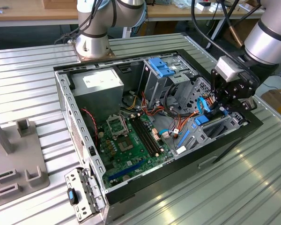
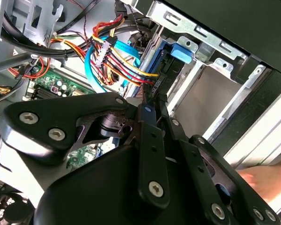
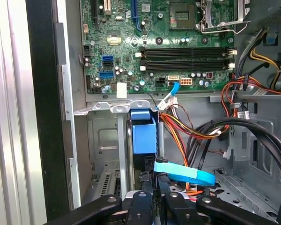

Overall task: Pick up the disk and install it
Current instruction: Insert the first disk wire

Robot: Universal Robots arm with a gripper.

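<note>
1. The disk (image 3: 144, 136) stands on edge in a lower drive slot of the open computer case (image 1: 225, 150), its bright blue carrier rail facing the first wrist view; in the exterior view its blue edge (image 1: 201, 119) shows just beneath the gripper
2. The gripper (image 1: 223, 104) hangs over that slot at the exterior view's right end of the case, its black fingers (image 3: 147, 199) drawn close together on the disk's top edge, clamped on it as far as both wrist views show
3. A flat light-blue data cable (image 3: 183, 172) crosses just beside the fingertips, with a bundle of red, orange and yellow power wires (image 2: 117, 58) near it
4. The green motherboard (image 1: 131, 140) lies on the case floor, well apart from the slot
5. An upright grey drive bay (image 1: 159, 84) with a blue latch piece (image 1: 161, 68) on top stands near the middle of the case
6. The grey power supply (image 1: 96, 89) sits in the far corner
7. The case rests on a ribbed metal table (image 1: 33, 93)
</note>
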